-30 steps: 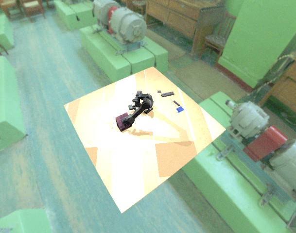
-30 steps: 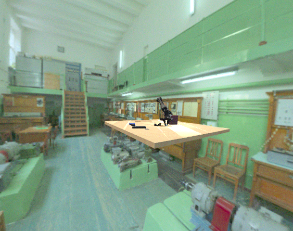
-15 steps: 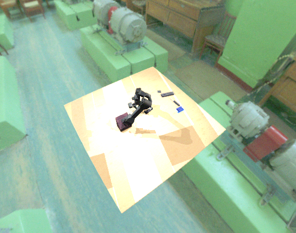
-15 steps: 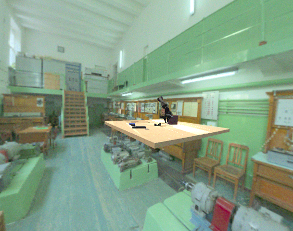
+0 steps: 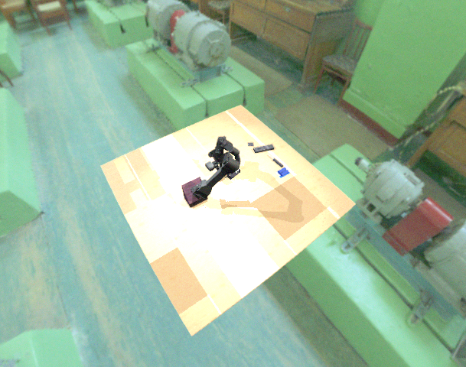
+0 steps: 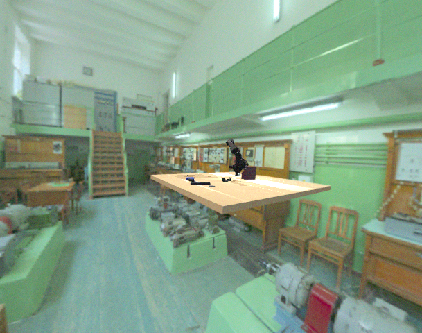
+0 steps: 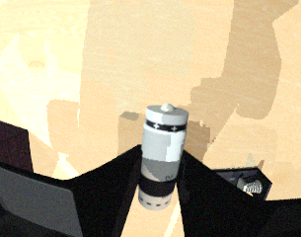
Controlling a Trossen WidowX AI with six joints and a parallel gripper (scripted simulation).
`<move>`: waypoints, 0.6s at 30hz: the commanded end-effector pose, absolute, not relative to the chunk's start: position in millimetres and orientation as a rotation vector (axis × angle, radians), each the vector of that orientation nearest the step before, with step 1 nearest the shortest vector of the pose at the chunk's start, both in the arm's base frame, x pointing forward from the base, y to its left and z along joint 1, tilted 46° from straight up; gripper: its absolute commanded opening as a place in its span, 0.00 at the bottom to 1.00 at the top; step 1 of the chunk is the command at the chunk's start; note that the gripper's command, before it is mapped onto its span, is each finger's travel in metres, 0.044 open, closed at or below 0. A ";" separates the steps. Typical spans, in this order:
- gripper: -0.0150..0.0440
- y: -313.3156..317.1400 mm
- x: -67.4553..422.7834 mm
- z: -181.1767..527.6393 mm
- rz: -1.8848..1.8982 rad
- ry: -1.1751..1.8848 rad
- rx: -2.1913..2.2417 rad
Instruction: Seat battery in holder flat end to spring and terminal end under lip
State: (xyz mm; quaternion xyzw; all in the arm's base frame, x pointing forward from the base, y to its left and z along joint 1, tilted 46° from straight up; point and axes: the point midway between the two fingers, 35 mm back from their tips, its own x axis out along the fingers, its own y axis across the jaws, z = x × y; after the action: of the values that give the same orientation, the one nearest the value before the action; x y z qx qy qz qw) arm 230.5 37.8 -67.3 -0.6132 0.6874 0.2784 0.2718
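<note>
In the wrist view my gripper (image 7: 160, 153) is shut on the battery (image 7: 164, 145), a white and grey cylinder with black bands. The fingers clamp its lower half. Its terminal nub is tipped up toward the camera, over the wooden table (image 7: 189, 39). The black holder (image 7: 245, 181) lies on the table just right of my right finger; its spring shows and most of it is hidden behind the finger. In the top view the arm (image 5: 221, 166) bends down from its maroon base (image 5: 191, 193), with the gripper (image 5: 233, 173) low near the table top (image 5: 225, 256).
A long black bar (image 5: 263, 148) (image 6: 200, 183), a small black strip (image 5: 277, 162) and a blue block (image 5: 283, 171) (image 6: 189, 177) lie beyond the arm. The table (image 6: 239, 200) is a raised slab with open edges all round. Green machine plinths stand around it.
</note>
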 end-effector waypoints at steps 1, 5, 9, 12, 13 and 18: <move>0.39 36.2 241.9 -61.0 0.934 1.822 -1.762; 0.39 33.7 250.5 -56.0 1.124 1.787 -1.867; 0.39 30.8 259.0 -50.8 1.320 1.738 -1.965; 0.39 28.3 265.3 -46.7 1.469 1.691 -2.034; 0.39 27.4 267.4 -45.3 1.520 1.673 -2.056; 0.39 22.7 277.5 -38.2 1.774 1.570 -2.158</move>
State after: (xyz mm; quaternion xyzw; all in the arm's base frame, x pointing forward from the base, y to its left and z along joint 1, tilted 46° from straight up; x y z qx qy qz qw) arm 269.1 25.4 -44.0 -0.6715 0.5273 0.5204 0.0152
